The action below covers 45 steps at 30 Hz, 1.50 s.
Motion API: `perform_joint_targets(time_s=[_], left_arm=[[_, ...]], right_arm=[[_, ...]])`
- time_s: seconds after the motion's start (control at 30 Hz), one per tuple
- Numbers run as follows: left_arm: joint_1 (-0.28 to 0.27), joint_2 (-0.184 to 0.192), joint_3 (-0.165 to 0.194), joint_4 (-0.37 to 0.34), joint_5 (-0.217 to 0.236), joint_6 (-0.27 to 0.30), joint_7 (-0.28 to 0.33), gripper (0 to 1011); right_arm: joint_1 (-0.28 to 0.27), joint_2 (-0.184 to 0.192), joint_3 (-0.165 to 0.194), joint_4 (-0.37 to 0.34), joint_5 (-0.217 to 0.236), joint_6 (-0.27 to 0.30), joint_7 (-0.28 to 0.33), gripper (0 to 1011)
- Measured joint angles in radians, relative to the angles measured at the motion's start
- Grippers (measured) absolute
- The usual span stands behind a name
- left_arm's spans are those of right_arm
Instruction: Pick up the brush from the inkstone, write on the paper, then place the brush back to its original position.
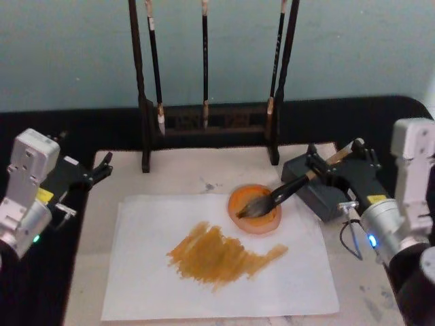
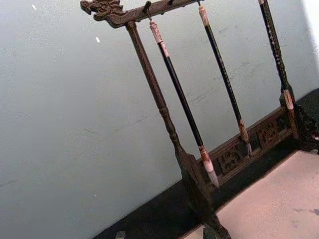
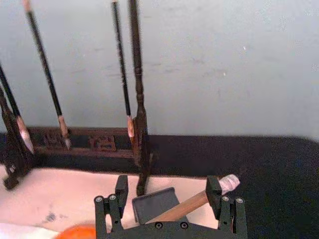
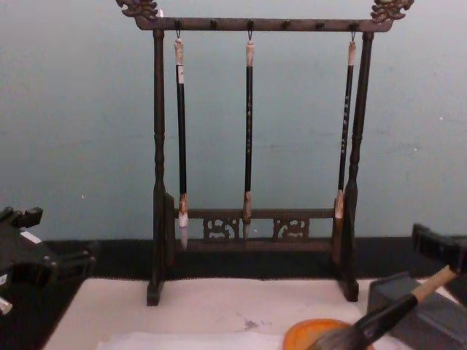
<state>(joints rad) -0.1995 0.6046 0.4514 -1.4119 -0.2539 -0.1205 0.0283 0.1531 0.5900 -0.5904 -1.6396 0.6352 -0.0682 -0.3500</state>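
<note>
The brush point(image 1: 285, 193) lies tilted, its bushy tip resting in the round orange inkstone point(image 1: 255, 209) and its tan handle point(image 3: 184, 205) propped on a dark block point(image 1: 319, 197). My right gripper point(image 1: 338, 157) is open around the upper end of the handle, one finger on each side; the handle passes close to one fingertip point(image 3: 215, 185). The white paper point(image 1: 149, 272) lies in front of the inkstone and bears a broad orange-brown stroke point(image 1: 217, 255). My left gripper point(image 1: 98, 170) is open and parked at the mat's left edge, clear of everything.
A dark wooden stand point(image 1: 207, 125) with three thin hanging brushes point(image 4: 249, 131) spans the back of the cream mat point(image 1: 183, 173). The black table point(image 1: 380, 115) extends beyond the mat. The chest view shows the inkstone point(image 4: 314, 334) and the brush point(image 4: 387, 317) low on the right.
</note>
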Motion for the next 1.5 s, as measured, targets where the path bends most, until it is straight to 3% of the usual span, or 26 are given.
perform_joint_targets(time_s=[0.13,0.33,0.7,1.5], left_arm=[[0.000,0.000,0.000,0.000,0.000,0.000,0.000,1010],[0.000,0.000,0.000,0.000,0.000,0.000,0.000,1010],[0.000,0.000,0.000,0.000,0.000,0.000,0.000,1010],[0.000,0.000,0.000,0.000,0.000,0.000,0.000,1010]], right_arm=[[0.000,-0.006,-0.025,0.013,-0.097,-0.008,-0.039,1000],[-0.011,-0.020,-0.030,0.033,-0.165,-0.015,-0.079,1000],[-0.034,-0.047,0.016,0.054,-0.145,-0.028,-0.070,1000],[-0.031,-0.045,0.010,0.052,-0.147,-0.026,-0.072,1000]])
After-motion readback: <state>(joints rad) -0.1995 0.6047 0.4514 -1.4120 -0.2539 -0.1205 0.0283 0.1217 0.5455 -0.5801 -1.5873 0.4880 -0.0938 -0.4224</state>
